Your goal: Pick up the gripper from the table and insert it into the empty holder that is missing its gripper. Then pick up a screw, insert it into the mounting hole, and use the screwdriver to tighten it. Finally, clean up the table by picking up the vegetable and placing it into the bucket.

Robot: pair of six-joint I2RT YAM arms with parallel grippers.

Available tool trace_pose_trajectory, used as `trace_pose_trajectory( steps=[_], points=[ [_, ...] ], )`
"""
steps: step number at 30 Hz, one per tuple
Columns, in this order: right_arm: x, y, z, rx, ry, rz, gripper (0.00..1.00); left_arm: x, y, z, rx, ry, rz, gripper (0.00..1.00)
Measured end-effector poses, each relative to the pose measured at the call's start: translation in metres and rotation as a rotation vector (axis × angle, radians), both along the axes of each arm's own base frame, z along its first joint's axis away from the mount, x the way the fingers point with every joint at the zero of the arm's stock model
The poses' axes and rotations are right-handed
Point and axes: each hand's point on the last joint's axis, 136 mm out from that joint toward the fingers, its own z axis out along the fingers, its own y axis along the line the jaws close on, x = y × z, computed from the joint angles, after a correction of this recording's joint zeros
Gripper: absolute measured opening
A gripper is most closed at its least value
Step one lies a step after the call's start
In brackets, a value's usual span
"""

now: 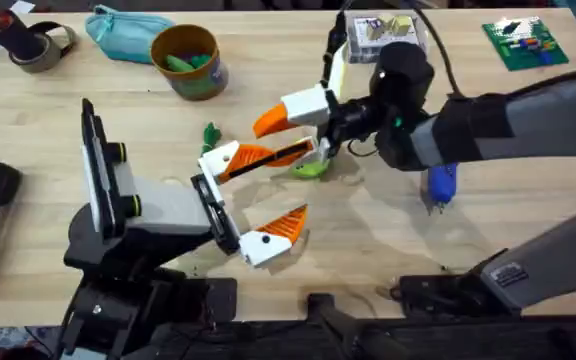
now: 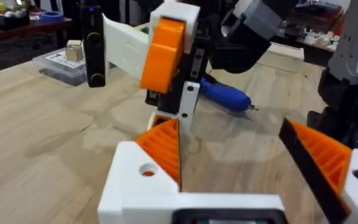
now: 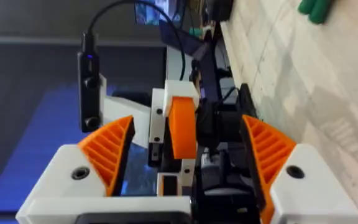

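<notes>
**Step in hand.** Fingertip installation, first stage of the task. The left gripper is held well above the table with its fingers spread wide and nothing clamped between them. The holder appears to be the far finger bracket of this gripper. An orange ribbed wedge, judged to be the gripper named in the task, lies along the bracket. In the left wrist view it sits against the white body just beside the mounting hole.

The right gripper reaches across the middle and meets the holder at the wedge. Its pads stand apart and grasp nothing.

**Next move.** Confirm that the wedge is fully seated, then withdraw the right gripper. Fetch a screw and align it with the mounting hole. The screwdriver lies near the right arm, untouched. The holder must be kept steady during insertion.

**Cleanup items.** The vegetable, a green piece, lies just behind the right gripper. The bucket stands well apart at the far side of the table, with green items already inside.

**Limits of view.**
- No screw can be made out on the table.
- The contact between wedge and right finger is overlapped from overhead, so full seating cannot be confirmed.
- The vegetable is partly covered.
</notes>
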Motion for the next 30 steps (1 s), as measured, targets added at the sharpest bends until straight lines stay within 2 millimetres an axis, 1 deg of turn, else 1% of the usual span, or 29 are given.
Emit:
trace_pose_trajectory(
  steps=[2,4,15,23,30],
  points=[
    [0.005,-0.004,0.002,0.001,-0.001,-0.019,0.992,0.000,0.000,0.000,0.000,0.000,0.000,0.988],
    [0.006,-0.005,0.004,0.004,-0.004,-0.022,0.992,0.000,0.000,0.000,0.000,0.000,0.000,0.988],
    [-0.001,-0.007,0.008,0.011,-0.012,0.016,0.992,0.000,0.000,0.000,0.000,0.000,0.000,0.988],
    [-0.013,0.002,0.008,0.015,-0.023,0.054,0.992,0.000,0.000,0.000,0.000,0.000,0.000,0.988],
    [-0.017,-0.001,0.005,0.033,-0.061,0.039,0.983,0.000,0.000,0.000,0.000,0.000,0.000,0.988]
  ],
)
